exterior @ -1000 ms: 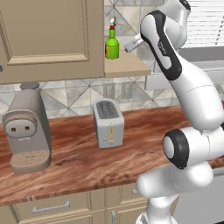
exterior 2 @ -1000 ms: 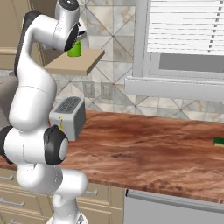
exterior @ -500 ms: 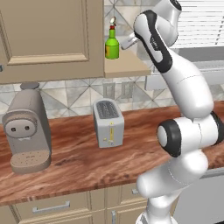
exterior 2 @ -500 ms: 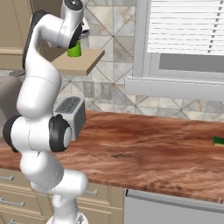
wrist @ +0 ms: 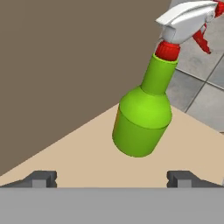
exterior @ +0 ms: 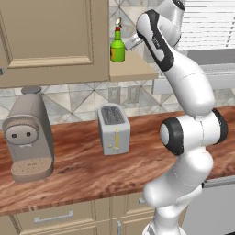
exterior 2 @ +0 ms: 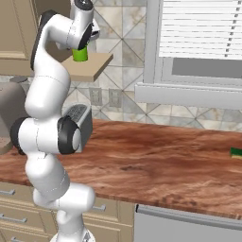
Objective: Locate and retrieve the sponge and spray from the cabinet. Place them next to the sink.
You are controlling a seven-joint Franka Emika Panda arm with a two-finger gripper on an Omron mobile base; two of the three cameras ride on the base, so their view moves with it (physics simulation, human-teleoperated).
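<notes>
The spray [exterior: 117, 46] is a bright green bottle with a red-and-white trigger nozzle. It stands upright on the tan side shelf [exterior: 131, 69] of the cabinet [exterior: 46, 36]. My gripper [exterior: 132, 43] is level with the bottle, just to its right, and open. In the hand view the spray [wrist: 142, 118] stands a short way ahead of the open gripper [wrist: 112, 178], and nothing is between the fingertips [wrist: 41, 178]. My arm hides part of the spray [exterior 2: 80, 55] in the right base view. The sponge [exterior 2: 236, 152] lies on the counter at the far right. The sink is out of view.
A grey coffee machine [exterior: 27, 137] and a toaster [exterior: 114, 133] stand on the wooden counter [exterior: 82, 174] below the shelf. A window with blinds [exterior 2: 203, 28] and its deep sill [exterior 2: 189, 94] are to the right. Drawers [exterior: 50, 215] and a dishwasher front [exterior 2: 189, 227] sit under the counter.
My arm has straightened and swung the open gripper left, closer to the spray on the shelf. The bottle has not moved.
</notes>
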